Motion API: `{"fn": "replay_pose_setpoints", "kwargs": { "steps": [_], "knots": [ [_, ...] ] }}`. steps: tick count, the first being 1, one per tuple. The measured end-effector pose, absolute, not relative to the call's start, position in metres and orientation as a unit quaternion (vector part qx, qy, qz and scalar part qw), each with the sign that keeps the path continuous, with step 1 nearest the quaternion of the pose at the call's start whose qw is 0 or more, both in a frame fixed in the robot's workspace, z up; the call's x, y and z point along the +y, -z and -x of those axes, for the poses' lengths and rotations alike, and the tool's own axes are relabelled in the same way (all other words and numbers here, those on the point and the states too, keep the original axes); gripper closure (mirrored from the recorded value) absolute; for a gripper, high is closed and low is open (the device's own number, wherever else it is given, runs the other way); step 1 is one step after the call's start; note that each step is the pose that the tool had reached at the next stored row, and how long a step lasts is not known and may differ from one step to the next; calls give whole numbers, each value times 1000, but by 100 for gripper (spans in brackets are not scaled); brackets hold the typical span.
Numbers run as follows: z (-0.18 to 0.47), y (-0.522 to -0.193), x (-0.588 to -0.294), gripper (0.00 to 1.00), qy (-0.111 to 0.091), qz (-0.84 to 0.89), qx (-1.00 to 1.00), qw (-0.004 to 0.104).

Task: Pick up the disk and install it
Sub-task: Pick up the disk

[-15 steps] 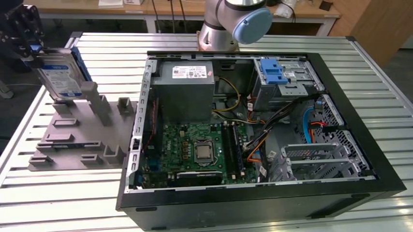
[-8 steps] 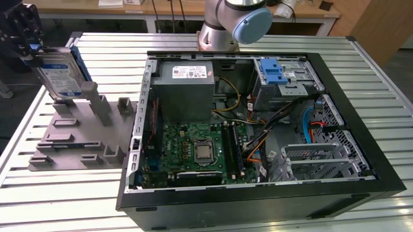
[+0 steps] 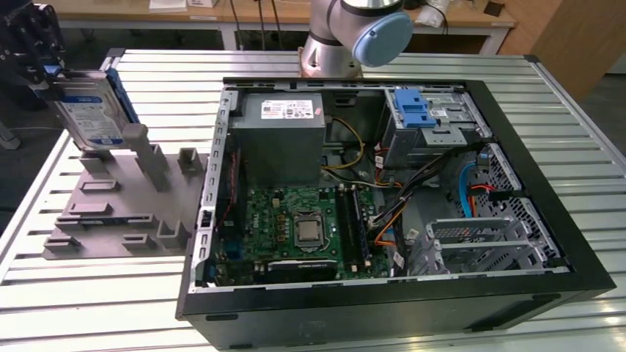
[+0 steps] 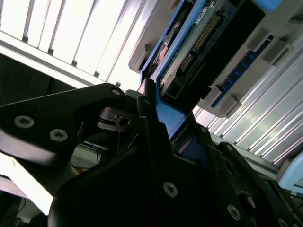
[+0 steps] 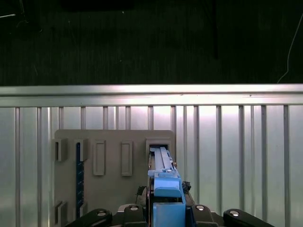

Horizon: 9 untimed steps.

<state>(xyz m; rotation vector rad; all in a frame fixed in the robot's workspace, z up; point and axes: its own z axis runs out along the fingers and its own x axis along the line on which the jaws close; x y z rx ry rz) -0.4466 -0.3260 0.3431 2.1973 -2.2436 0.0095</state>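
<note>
The disk (image 3: 93,110) stands on edge at the exterior view's left, a silver drive with a white-and-blue label in a blue bracket. It sits over the grey fixture (image 3: 117,213). My gripper (image 3: 54,77) is shut on its upper end. In the second wrist view the fingers (image 4: 150,118) clamp the blue bracket, with the disk's (image 4: 199,47) circuit board and connector beyond. In the first wrist view the disk (image 5: 163,182) is seen edge on, just over a slot of the fixture (image 5: 113,189). I cannot tell whether its lower edge still rests in the slot.
An open computer case (image 3: 391,308) lies on the slatted metal table (image 3: 98,308), to the exterior view's right of the fixture. Inside are a grey power supply (image 3: 284,125), the motherboard (image 3: 293,227) and a metal drive bay (image 3: 440,132) with a blue latch (image 3: 415,108). The arm's base (image 3: 352,37) stands behind the case.
</note>
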Motion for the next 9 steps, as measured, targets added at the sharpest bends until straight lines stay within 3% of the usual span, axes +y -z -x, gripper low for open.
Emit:
{"fn": "replay_pose_setpoints", "kwargs": {
  "steps": [9],
  "knots": [
    [447,-348,-326,64,-3,-700,-714,1]
  ]
}}
